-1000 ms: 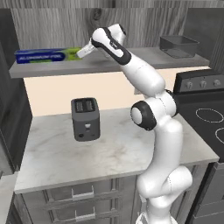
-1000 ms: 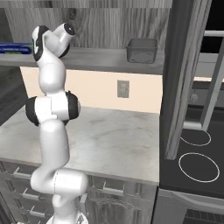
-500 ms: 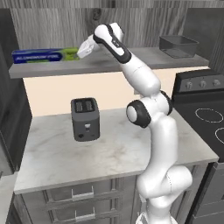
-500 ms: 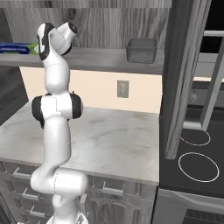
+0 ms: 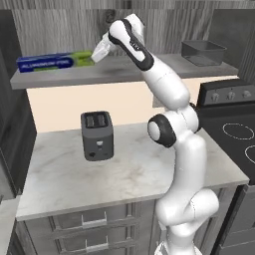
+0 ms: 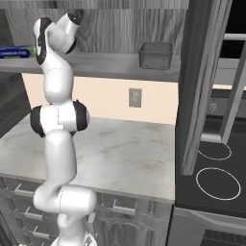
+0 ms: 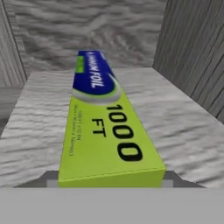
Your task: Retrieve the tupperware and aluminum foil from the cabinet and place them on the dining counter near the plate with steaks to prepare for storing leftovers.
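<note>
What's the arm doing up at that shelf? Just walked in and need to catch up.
The arm has its claw at the lime-green end of the aluminum foil carton lying on the cabinet shelf. In the hand view the carton's end sits right between the fingers, which look closed around it; that end has been raised a little off the shelf. The tupperware waits at the shelf's far right, and a toaster stands on the worktop below.

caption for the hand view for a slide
Claw closed around the lime-green end of the aluminum foil carton on the cabinet shelf.

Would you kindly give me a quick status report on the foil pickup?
Gripper at the aluminum foil's lime-green end, fingers either side. Grip unconfirmed. Foil lying on cabinet shelf. Tupperware far right, clear.
</note>
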